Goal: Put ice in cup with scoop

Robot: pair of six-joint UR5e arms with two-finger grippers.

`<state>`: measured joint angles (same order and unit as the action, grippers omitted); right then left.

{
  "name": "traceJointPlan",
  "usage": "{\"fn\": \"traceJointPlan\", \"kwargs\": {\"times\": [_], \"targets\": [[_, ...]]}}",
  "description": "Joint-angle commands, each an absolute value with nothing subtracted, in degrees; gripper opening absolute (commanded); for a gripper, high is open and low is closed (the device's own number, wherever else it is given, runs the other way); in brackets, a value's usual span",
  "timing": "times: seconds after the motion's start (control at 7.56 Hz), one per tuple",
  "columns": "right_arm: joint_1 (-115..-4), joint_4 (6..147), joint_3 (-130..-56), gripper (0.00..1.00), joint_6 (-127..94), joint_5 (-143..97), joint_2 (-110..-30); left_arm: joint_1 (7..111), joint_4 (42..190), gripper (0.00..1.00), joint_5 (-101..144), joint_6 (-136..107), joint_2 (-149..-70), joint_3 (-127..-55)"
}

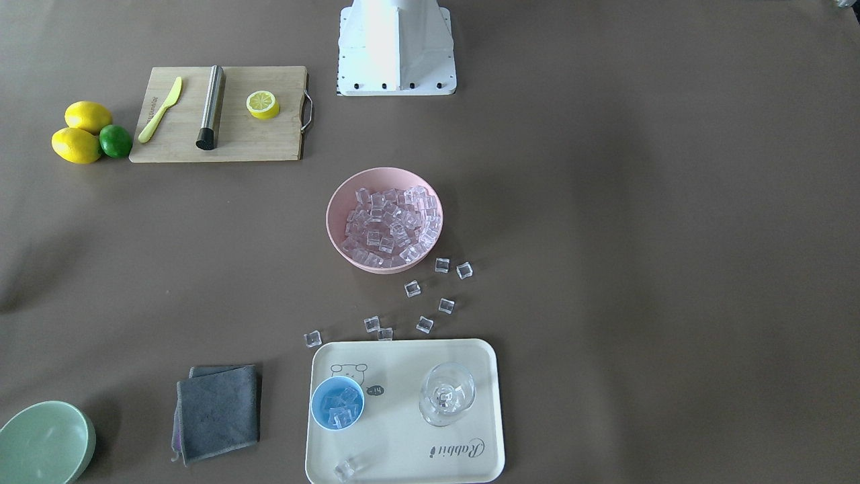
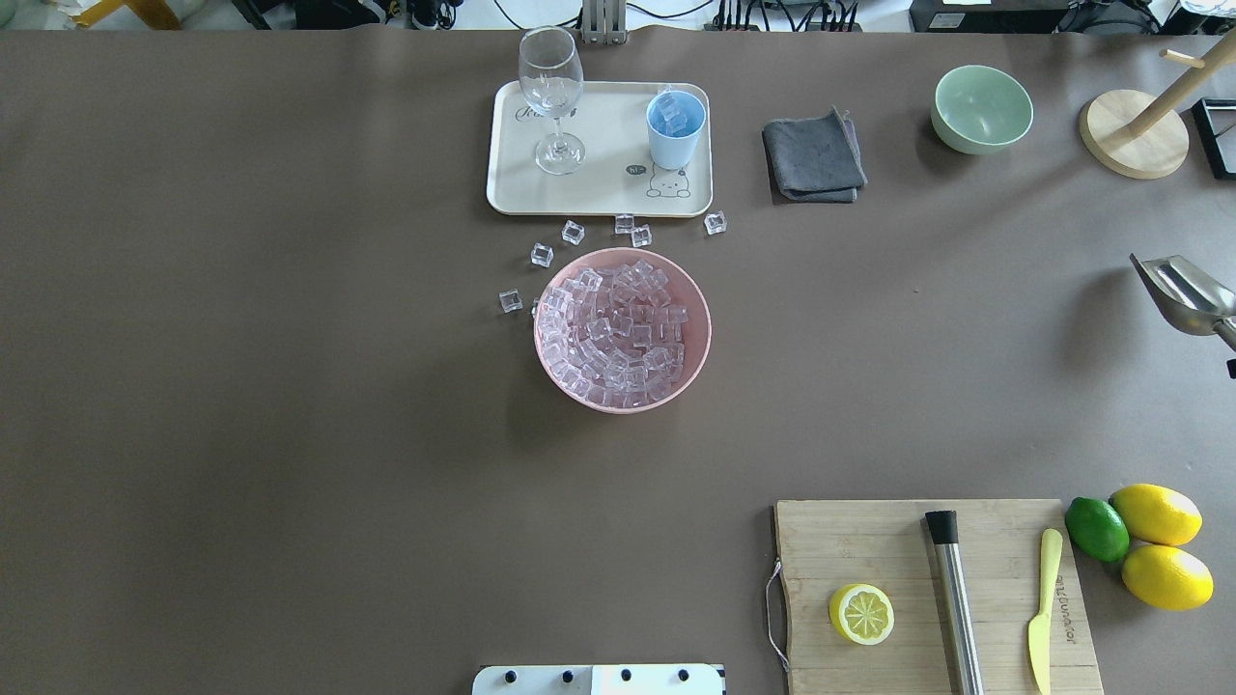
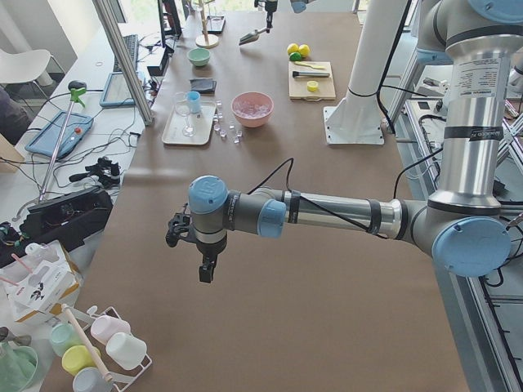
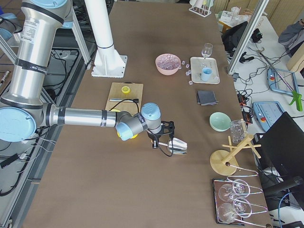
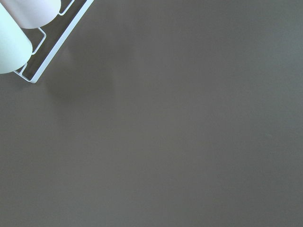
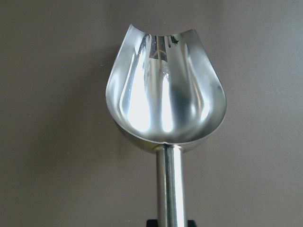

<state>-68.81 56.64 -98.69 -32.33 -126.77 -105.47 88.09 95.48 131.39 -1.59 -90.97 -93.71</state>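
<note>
The ice (image 2: 618,328) fills a pink bowl (image 2: 693,372) at the table's middle. Several loose cubes (image 1: 413,288) lie between the bowl and the cream tray (image 2: 599,188). The light blue cup (image 2: 676,130) stands on the tray and holds a few cubes; it also shows in the front view (image 1: 337,402). One cube (image 1: 344,470) lies on the tray's edge. My right gripper (image 6: 168,223) is shut on the handle of the steel scoop (image 6: 165,94). It holds the scoop empty above the table, far right of the bowl (image 2: 1183,294). My left gripper (image 3: 196,245) hovers over bare table far from the tray; I cannot tell its state.
A stemmed glass (image 2: 550,97) stands on the tray beside the cup. A grey cloth (image 2: 813,159), a green bowl (image 2: 980,108) and a wooden stand (image 2: 1135,135) lie to its right. A cutting board (image 2: 869,541) carries a lemon half, steel cylinder and knife; lemons and a lime (image 2: 1096,528) lie beside it.
</note>
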Motion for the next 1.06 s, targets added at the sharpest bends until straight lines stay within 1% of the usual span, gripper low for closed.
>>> {"fn": "traceJointPlan", "kwargs": {"times": [0.0, 0.13, 0.26, 0.4, 0.66, 0.93], "targets": [[-68.7, 56.3, -97.4, 0.33, -32.4, -126.7, -105.5, 88.1, 95.4, 0.99, 131.4, -1.5, -91.0, -93.6], [-68.7, 56.3, -96.8, 0.54, -32.5, -126.9, -105.4, 88.0, 95.4, 1.00, 131.4, -1.6, -91.1, -94.0], [-68.7, 56.4, -96.8, 0.91, -32.5, -127.0, -105.3, 87.8, 95.4, 0.99, 131.5, -1.6, -91.1, -94.2], [-68.7, 56.4, -96.1, 1.00, -31.9, -127.4, -105.0, 87.5, 95.4, 0.99, 131.5, -1.6, -91.2, -94.0], [-69.3, 56.9, -96.9, 1.00, -30.1, -130.5, -105.1, 87.6, 95.4, 1.00, 131.4, -1.6, -91.1, -94.0], [-73.3, 58.8, -97.0, 1.00, -24.2, -132.6, -105.3, 87.5, 95.4, 1.00, 131.5, -1.6, -91.1, -94.0]]}}
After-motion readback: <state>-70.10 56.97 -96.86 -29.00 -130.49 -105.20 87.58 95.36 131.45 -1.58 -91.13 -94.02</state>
